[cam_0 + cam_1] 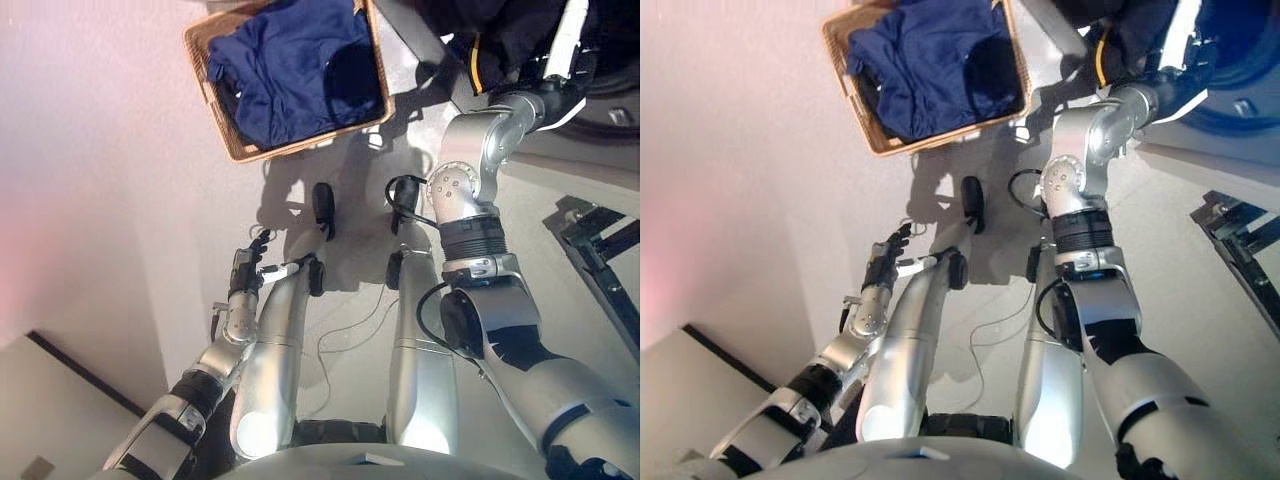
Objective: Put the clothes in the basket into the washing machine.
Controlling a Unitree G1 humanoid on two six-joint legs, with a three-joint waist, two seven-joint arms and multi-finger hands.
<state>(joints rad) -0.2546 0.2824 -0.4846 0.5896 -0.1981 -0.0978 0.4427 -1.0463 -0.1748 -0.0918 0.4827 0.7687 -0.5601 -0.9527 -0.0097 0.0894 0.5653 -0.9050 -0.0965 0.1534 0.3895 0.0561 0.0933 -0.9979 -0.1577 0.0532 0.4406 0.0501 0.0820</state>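
Note:
A woven basket (pixel 217 96) stands on the floor at the top of the view, with dark blue clothes (pixel 290 65) heaped inside. A dark garment with a yellow stripe (pixel 1110 45) hangs at the top right, by the washing machine's round opening (pixel 1245 70). My right arm (pixel 470 150) reaches up to that garment. Its hand is hidden among the dark cloth at the top edge. My left hand (pixel 249 268) hangs low at the left, far below the basket, fingers relaxed and holding nothing.
The washing machine's front (pixel 1230 150) is at the upper right. A black metal frame (pixel 600 235) stands on the floor at the right. A pale grey box with a dark edge (pixel 70 390) sits at the lower left.

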